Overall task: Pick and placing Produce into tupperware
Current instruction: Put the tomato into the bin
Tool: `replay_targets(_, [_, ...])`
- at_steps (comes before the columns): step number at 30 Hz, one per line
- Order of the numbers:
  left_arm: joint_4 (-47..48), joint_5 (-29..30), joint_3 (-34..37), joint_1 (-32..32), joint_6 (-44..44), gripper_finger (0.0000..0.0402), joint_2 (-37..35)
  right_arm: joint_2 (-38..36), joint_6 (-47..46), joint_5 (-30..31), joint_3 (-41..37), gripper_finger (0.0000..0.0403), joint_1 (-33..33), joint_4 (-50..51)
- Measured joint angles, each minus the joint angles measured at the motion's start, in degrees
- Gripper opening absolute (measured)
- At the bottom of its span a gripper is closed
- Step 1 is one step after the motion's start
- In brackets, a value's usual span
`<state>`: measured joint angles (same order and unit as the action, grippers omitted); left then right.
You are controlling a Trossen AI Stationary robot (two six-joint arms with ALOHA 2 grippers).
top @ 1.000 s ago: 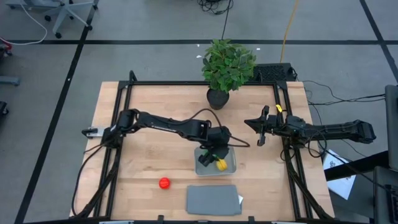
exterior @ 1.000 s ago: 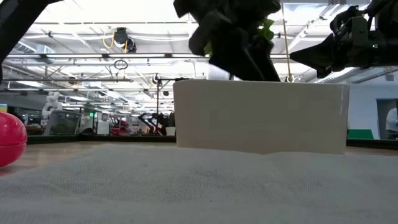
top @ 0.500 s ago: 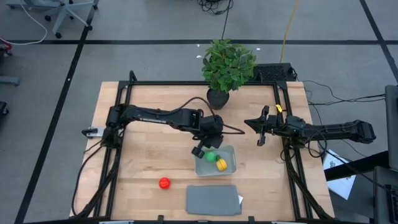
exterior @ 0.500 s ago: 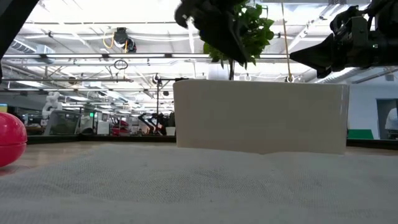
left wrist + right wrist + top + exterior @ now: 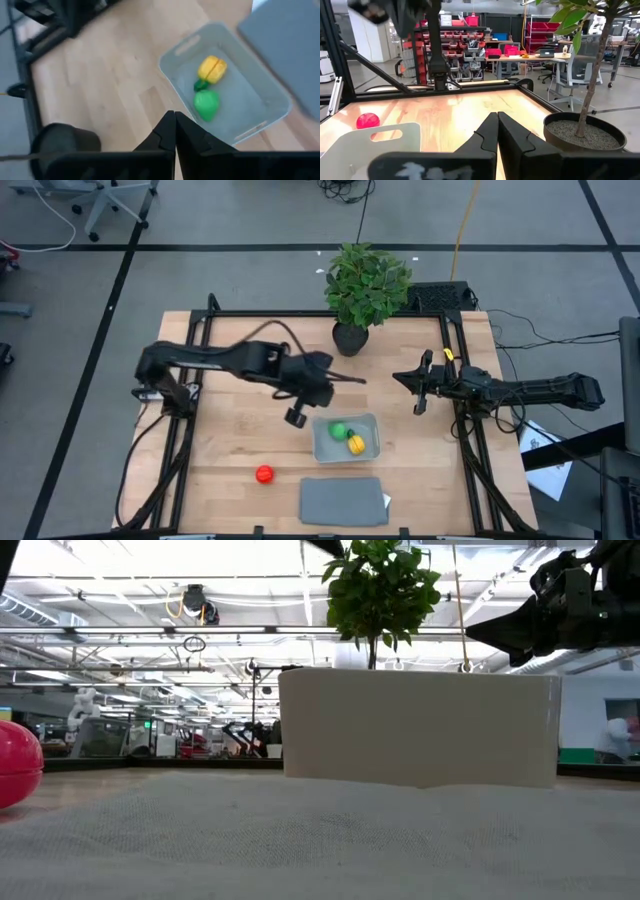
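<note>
The tupperware [image 5: 345, 438] stands on the table right of centre. The round green produce [image 5: 339, 431] and the yellow produce with a green tip [image 5: 355, 444] lie on its floor. The round red produce [image 5: 263, 474] rests on the wood near the front edge. My left gripper [image 5: 296, 417] hangs shut and empty above the table, just left of the tub; its wrist view looks down on the tub [image 5: 225, 95]. My right gripper [image 5: 418, 387] waits shut at the right, empty.
A flat grey cloth [image 5: 343, 500] lies near the front edge, just in front of the tub. A leafy potted plant [image 5: 362, 290] stands at the far edge. Black frame rails [image 5: 195, 380] run along both sides. Bare wood lies left of the tub.
My left gripper has risen out of the tupperware and drawn back toward the table's left and far side. The green produce, hidden under it a second ago, now lies in the tub beside the yellow one.
</note>
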<state>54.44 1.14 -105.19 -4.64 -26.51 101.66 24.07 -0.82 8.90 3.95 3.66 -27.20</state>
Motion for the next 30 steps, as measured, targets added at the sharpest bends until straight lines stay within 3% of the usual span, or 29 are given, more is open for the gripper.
replay_targets(6, [4.72,-1.79,0.04,0.0,0.2,0.0002,-5.79,0.01,0.0,0.0,0.0,0.0,0.0,0.32])
replay_targets(12, [7.28,4.51,0.11,0.48,4.34,0.0001,-10.45,-0.01,0.0,-0.01,0.0,0.0,0.0,0.46])
replay_targets(16, [3.5,6.26,2.05,0.54,4.79,0.0001,-14.3,-0.01,0.0,0.01,0.0,0.0,0.0,0.45])
replay_targets(24, [-15.23,3.72,21.26,3.51,5.25,0.0001,-28.54,0.01,-0.02,0.01,0.0,0.0,0.0,0.46])
replay_targets(30, [-32.47,2.22,38.4,10.66,14.04,0.0,-38.75,0.0,-0.02,0.0,0.0,0.0,0.0,0.44])
